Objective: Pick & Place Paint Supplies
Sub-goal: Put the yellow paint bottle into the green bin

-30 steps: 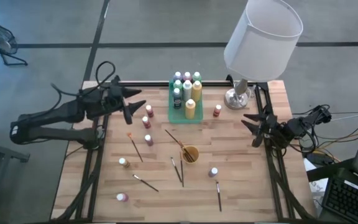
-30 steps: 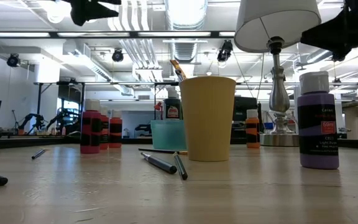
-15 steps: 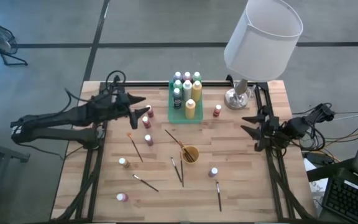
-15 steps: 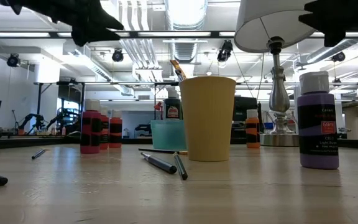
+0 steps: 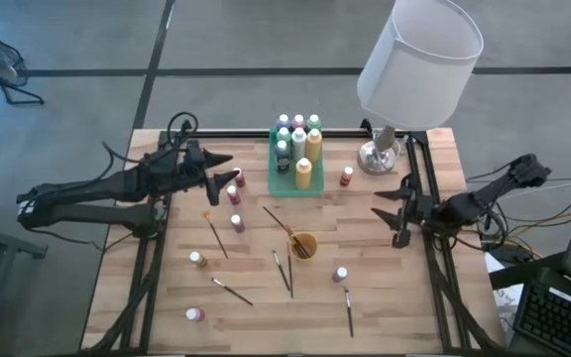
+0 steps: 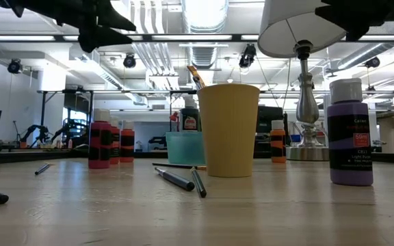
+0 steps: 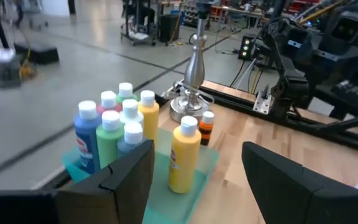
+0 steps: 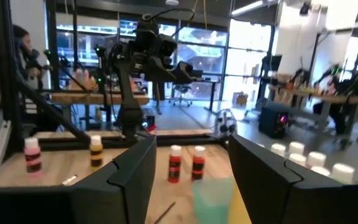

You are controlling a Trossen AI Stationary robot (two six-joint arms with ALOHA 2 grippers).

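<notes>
Hovering left gripper [image 5: 228, 171]: fingers spread wide, empty, above red bottles [image 5: 235, 185] beside the green tray [image 5: 275, 171].
Right gripper [image 5: 390, 212]: fingers parted, empty, over table's right side.
Supplies: bottles in tray; brushes [image 5: 215, 234] scattered around cup [image 5: 303, 245].

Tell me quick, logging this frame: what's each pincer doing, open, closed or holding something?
Left pincer: open, empty, above the loose bottles left of the tray.
Right pincer: open, empty, over the table's right side.

Both end effectors [image 5: 228, 173] [image 5: 392, 211] open, aloft
</notes>
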